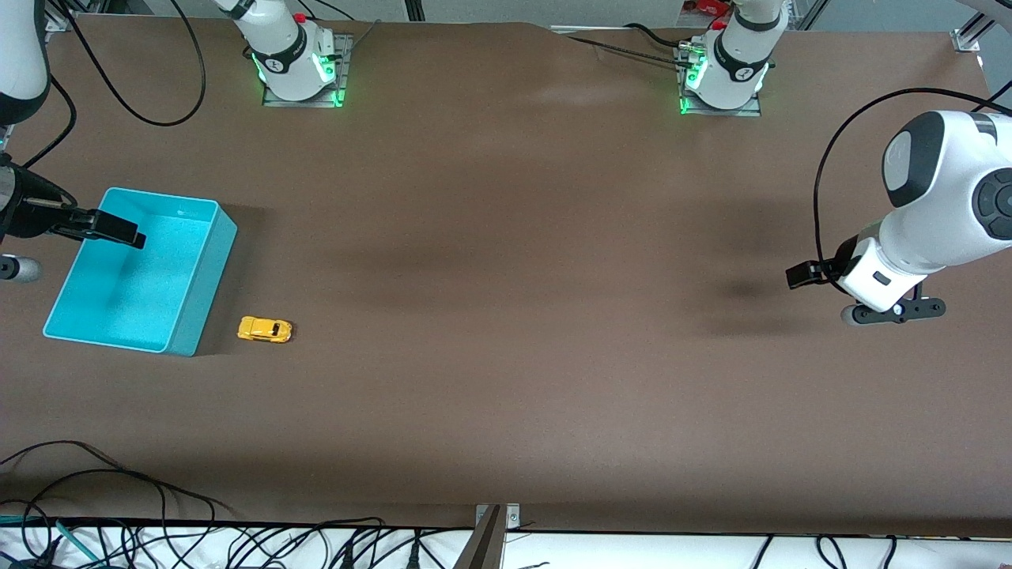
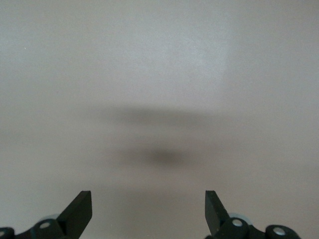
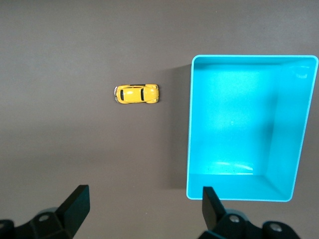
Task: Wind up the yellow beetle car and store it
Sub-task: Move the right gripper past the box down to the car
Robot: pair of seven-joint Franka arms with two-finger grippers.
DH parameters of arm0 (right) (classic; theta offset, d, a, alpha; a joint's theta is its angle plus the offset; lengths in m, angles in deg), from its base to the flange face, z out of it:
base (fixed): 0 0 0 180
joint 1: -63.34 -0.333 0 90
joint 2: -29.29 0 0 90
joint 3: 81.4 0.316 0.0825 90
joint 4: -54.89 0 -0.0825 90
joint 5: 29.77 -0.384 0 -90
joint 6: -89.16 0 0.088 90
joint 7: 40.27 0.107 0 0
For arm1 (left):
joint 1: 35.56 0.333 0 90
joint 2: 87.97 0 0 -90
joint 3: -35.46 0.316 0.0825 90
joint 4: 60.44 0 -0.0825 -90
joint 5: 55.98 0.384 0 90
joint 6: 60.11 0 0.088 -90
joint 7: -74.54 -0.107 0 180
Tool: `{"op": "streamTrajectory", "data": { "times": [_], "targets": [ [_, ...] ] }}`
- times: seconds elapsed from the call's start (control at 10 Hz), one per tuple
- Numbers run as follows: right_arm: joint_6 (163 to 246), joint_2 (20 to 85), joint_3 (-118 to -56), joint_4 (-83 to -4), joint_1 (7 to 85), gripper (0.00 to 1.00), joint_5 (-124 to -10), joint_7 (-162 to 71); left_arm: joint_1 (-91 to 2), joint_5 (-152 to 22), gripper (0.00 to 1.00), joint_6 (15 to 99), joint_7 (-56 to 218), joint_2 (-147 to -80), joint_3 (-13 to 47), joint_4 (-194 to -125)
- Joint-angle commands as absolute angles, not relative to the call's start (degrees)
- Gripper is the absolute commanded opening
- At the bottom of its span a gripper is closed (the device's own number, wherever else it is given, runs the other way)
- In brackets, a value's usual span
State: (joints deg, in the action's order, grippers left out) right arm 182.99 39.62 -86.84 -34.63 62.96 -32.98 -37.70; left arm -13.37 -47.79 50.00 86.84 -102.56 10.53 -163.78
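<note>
1. The right arm is cut off at the edge of the front view; only part of a link and its right gripper (image 1: 118,229) show, the gripper hanging over the turquoise bin (image 1: 207,273) with fingers spread and holding nothing.
2. The left gripper (image 2: 148,211) hovers over bare table (image 1: 506,316) well apart from the bin, toward the left arm's end, fingers spread and empty.
3. The yellow beetle car (image 1: 265,329) stands on its wheels on the table just beside the bin's nearer corner, not touching it.
4. Its long axis runs along the table's length, one end toward the bin; which end is the nose is hard to make out.
</note>
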Motion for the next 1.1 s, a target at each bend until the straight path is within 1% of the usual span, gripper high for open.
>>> {"op": "streamTrajectory", "data": {
  "times": [0.0,0.3,0.7,0.9,1.0],
  "targets": [
    [186.2,37.2,-86.5,-41.4,63.6,1.0,-34.1,-36.8,-13.4,-48.8,1.0,48.9,85.4,-101.8,10.6,-163.5],
    [197.9,33.4,-86.4,-53.1,63.6,1.0,-34.1,-36.8,-13.4,-48.8,1.0,48.9,85.4,-101.9,10.6,-163.5],
    [207.6,33.2,-85.9,-62.2,63.5,1.0,-34.0,-36.8,-13.4,-48.8,1.0,48.9,85.7,-102.0,10.6,-163.5],
    [217.0,32.1,-85.0,-69.3,63.5,1.0,-34.0,-36.8,-13.4,-48.8,1.0,48.9,85.7,-102.1,10.6,-163.5],
    [219.0,32.4,-84.1,-70.7,63.5,1.0,-34.0,-36.8,-13.4,-48.8,1.0,49.0,85.7,-102.0,10.6,-163.5]
  ]
}}
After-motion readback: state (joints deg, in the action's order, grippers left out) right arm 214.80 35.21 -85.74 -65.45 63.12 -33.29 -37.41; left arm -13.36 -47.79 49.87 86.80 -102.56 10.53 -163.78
